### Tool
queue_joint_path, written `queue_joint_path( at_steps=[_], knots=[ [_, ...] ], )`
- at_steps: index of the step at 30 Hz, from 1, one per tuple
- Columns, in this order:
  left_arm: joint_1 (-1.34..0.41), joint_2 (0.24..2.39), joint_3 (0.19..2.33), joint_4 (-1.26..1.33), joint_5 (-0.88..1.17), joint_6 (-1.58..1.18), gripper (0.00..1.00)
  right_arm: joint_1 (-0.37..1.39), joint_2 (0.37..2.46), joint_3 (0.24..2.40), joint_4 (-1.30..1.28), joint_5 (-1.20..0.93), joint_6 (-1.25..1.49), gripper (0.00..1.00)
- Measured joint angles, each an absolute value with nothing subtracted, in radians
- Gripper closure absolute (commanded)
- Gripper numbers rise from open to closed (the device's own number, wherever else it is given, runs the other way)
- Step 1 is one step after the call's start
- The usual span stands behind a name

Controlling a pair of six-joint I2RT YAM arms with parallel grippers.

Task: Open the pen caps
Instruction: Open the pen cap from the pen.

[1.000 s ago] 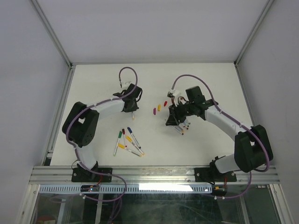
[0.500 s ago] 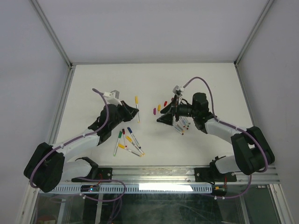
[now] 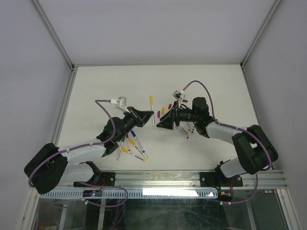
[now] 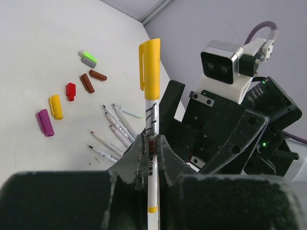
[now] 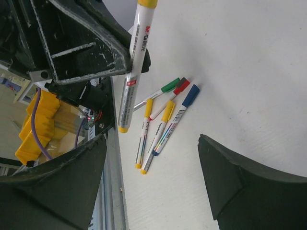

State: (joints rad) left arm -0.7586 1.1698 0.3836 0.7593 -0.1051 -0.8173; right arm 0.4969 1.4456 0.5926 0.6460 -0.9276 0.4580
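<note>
My left gripper (image 4: 152, 141) is shut on a white pen barrel (image 4: 153, 125) and holds it upright off the table, its yellow cap (image 4: 149, 67) still on. From above, that pen (image 3: 152, 112) hangs between the two grippers. My right gripper (image 3: 163, 122) faces it, just to its right, and stands open with nothing between its fingers (image 5: 242, 182). The held pen (image 5: 133, 62) shows at the upper left of the right wrist view. Loose pen caps lie on the table: purple (image 4: 45, 122), yellow (image 4: 56, 106), red (image 4: 70, 91) and dark red (image 4: 88, 82).
Several uncapped pens (image 3: 188, 129) lie under the right arm. Several capped pens (image 3: 130, 145) lie in a loose bunch near the left arm, with green, red, yellow and blue caps (image 5: 165, 112). The table's metal front rail (image 3: 158, 179) runs along the near edge.
The left arm rose and moved right, carrying the yellow-capped pen toward the middle. The right gripper opened wide and turned left toward the pen.
</note>
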Motion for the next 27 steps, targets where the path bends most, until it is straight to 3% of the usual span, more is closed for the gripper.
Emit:
queue_joint_path(
  at_steps=[6, 16, 19, 21, 25, 27],
  knots=[
    [-0.794, 1.260, 0.385, 0.828, -0.121, -0.830, 1.00, 0.521, 1.474, 0.603, 0.654, -0.900, 0.517, 0.30],
    [-0.823, 1.337, 0.412, 0.869, -0.127, -0.846, 1.00, 0.538, 1.512, 0.643, 0.645, -0.885, 0.554, 0.89],
    [-0.824, 1.338, 0.413, 0.873, -0.132, -0.845, 1.00, 0.535, 1.517, 0.652, 0.625, -0.888, 0.561, 0.92],
    [-0.824, 1.338, 0.413, 0.873, -0.133, -0.844, 0.79, 0.535, 1.517, 0.657, 0.611, -0.889, 0.562, 0.92],
    [-0.825, 1.327, 0.413, 0.870, -0.133, -0.830, 0.47, 0.527, 1.517, 0.683, 0.562, -0.895, 0.558, 0.92],
    [-0.826, 1.297, 0.412, 0.864, -0.129, -0.813, 0.32, 0.515, 1.517, 0.698, 0.537, -0.895, 0.556, 1.00]
  ],
)
